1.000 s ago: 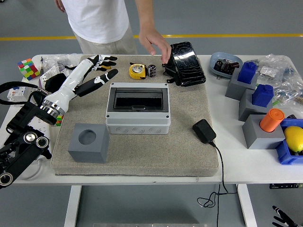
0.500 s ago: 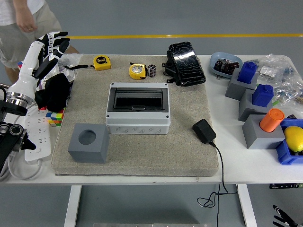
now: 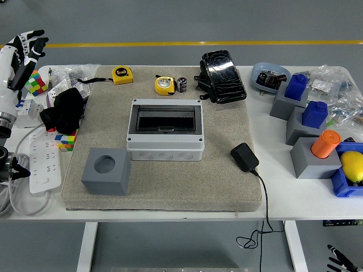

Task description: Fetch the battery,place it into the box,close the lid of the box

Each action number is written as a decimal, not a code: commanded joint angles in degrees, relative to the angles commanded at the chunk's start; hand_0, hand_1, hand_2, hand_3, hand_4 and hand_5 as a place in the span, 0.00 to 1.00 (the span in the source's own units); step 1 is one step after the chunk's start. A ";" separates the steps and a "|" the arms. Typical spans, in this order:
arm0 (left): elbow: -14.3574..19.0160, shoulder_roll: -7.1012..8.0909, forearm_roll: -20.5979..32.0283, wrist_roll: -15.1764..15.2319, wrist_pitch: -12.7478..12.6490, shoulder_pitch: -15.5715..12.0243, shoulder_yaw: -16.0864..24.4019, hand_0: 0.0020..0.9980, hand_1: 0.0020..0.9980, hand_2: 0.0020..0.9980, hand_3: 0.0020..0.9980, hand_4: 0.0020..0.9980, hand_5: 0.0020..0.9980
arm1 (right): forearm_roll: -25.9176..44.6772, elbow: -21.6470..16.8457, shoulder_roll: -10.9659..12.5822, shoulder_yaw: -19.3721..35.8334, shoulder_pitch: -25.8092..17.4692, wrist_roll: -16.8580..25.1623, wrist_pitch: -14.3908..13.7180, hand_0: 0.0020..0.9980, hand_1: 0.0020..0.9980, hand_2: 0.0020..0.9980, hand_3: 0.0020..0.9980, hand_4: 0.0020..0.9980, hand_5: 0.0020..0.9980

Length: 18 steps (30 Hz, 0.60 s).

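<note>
The battery (image 3: 182, 84), a small dark cylinder, stands on the grey mat (image 3: 227, 187) near its far edge, next to a yellow tape measure (image 3: 164, 85). The grey box (image 3: 165, 141) sits mid-mat with its dark window (image 3: 165, 120) facing up; I cannot tell whether the lid is open. My left hand (image 3: 25, 46) is raised at the far left edge, well away from both, fingers spread and empty. My right hand (image 3: 338, 261) shows only as relaxed fingertips below the table at the bottom right corner, holding nothing.
A grey cube with a round hole (image 3: 105, 171) stands at the mat's near left. A second tape measure (image 3: 122, 74), a black pouch (image 3: 222, 76) and a charger (image 3: 245, 157) lie on the mat; a black cloth (image 3: 65, 110), a power strip (image 3: 45, 161) and blue-grey blocks (image 3: 306, 122) surround the mat.
My left arm has drawn back from over the mat to the far left edge. The person has left the view. A second tape measure now lies at the mat's far left.
</note>
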<state>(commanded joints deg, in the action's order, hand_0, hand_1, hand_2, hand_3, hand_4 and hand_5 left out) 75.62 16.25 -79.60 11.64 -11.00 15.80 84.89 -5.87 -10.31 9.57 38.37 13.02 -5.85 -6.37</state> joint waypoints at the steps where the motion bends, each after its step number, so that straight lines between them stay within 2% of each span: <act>1: 0.06 -0.05 -0.04 -0.04 0.08 -0.06 0.23 0.64 0.77 0.74 0.77 1.00 0.89 | -0.15 0.00 0.01 0.17 0.00 -0.05 0.01 0.63 0.69 0.67 0.55 0.91 0.48; 7: 0.30 -0.49 -0.11 -0.03 0.32 0.21 2.14 0.64 0.77 0.74 0.77 1.00 0.89 | -0.09 0.00 -0.01 -0.05 1.07 -0.07 -0.03 0.63 0.69 0.67 0.55 0.91 0.48; 11: -0.06 0.36 0.24 -0.06 0.51 1.47 1.74 0.64 0.77 0.74 0.77 1.00 0.89 | 3.26 -0.02 0.13 -4.74 2.66 0.48 0.49 0.63 0.69 0.67 0.55 0.91 0.48; 13: 0.19 0.69 0.19 -0.09 0.61 1.46 1.29 0.64 0.77 0.74 0.77 1.00 0.89 | 2.54 0.00 0.60 -4.22 2.62 -0.14 0.28 0.62 0.69 0.67 0.55 0.91 0.48; 18: 1.08 0.27 0.40 -0.12 0.87 0.13 1.60 0.64 0.77 0.74 0.76 1.00 0.89 | 0.80 0.00 1.52 -1.51 0.85 -0.87 0.01 0.63 0.69 0.67 0.55 0.91 0.48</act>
<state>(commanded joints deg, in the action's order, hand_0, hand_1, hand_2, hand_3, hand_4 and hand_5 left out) 76.70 16.52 -79.20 11.51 -10.13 15.93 86.50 -5.07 -10.31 11.10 36.87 13.86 -6.71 -6.36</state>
